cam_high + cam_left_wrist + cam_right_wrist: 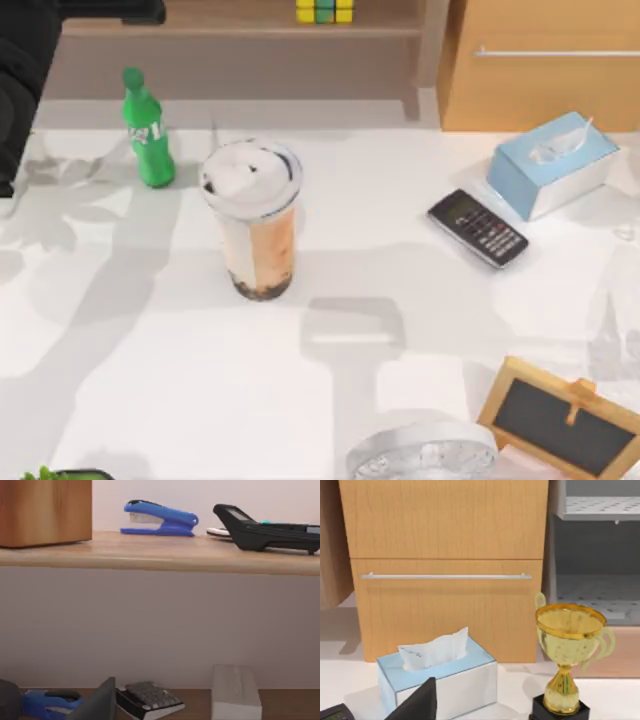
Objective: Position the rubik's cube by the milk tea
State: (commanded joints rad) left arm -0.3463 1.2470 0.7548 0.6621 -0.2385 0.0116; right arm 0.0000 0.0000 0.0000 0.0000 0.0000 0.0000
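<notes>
Sitting on the wooden shelf (240,22) behind the desk (150,350), at about twelve o'clock in the top view, the rubik's cube (324,11) shows yellow, green and yellow squares at the upper edge. The milk tea (252,215) stands upright on the desk toward ten o'clock of centre, near the green soda bottle (146,130) at its ten o'clock. A black phone (478,228) and a tissue box (552,163) lie around two o'clock, well apart from the cup. Whether either end effector is wide or narrow I cannot tell: a dark wedge at the lower edge of each wrist view is all that appears of them. The left wrist view faces a shelf with a blue stapler (159,518); the right wrist view faces a cabinet, the tissue box and a gold trophy (567,660). Risks, as I judge them: the cube sits far back under the shelf's structure, so a reach could clip the shelf edge, and the tall cup would likely tip if an arm or the carried cube brushes it during placement.
</notes>
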